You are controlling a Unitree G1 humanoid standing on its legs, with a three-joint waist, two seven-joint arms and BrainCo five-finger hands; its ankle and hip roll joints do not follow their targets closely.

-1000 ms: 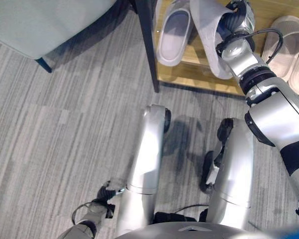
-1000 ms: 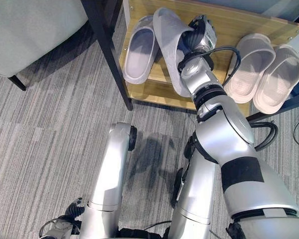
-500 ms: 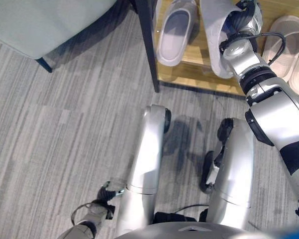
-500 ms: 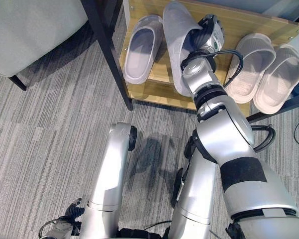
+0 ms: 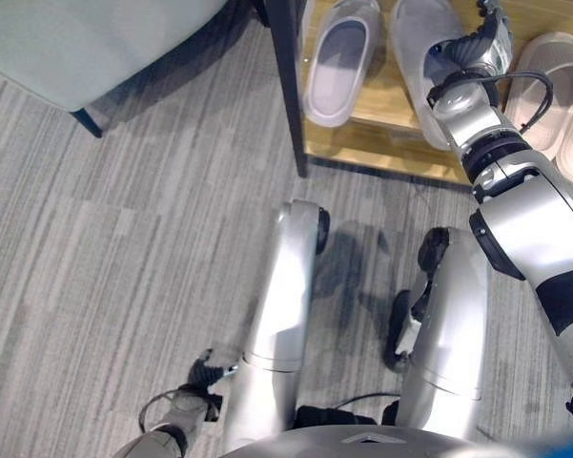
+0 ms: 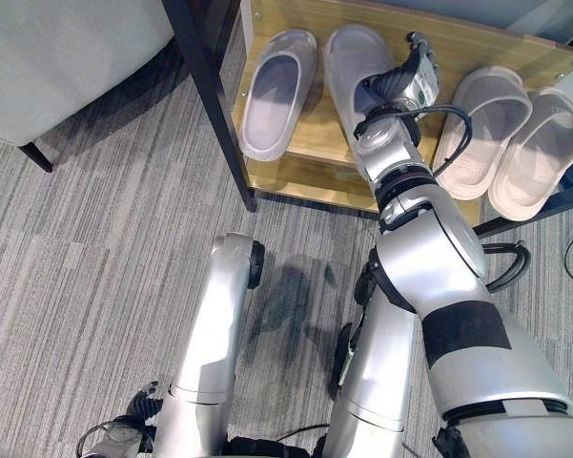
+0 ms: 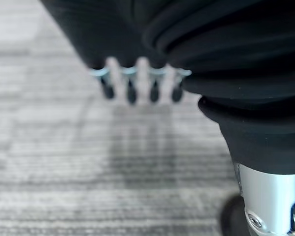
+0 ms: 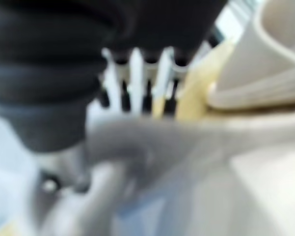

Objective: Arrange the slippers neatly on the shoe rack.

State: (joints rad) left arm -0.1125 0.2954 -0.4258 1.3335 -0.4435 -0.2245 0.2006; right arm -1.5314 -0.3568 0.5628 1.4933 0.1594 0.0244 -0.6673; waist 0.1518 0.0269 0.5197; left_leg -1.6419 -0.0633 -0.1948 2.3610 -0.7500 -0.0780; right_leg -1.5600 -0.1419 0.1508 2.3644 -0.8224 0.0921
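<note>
Two grey slippers lie side by side on the wooden shoe rack [image 6: 296,176]. The left grey slipper [image 6: 276,91] rests alone with its opening up. My right hand [image 6: 405,84] is on the right edge of the second grey slipper [image 6: 348,72], which lies flat on the shelf. In the right wrist view the slipper's grey rim [image 8: 137,140] runs between the thumb and the fingers [image 8: 137,73], but the hand is opening to let it go. My left hand [image 5: 205,372] hangs low over the carpet, its fingers [image 7: 132,91] straight and holding nothing.
A beige pair of slippers [image 6: 486,124] [image 6: 539,148] lies on the same shelf just right of my right arm. The rack's black post [image 6: 210,105] stands at its left end. A grey seat [image 6: 57,57] sits at the far left on a striped carpet.
The right hand has swung the second grey slipper from tilted to flat on the shelf, farther back and to the right, beside the first. The left hand stayed still.
</note>
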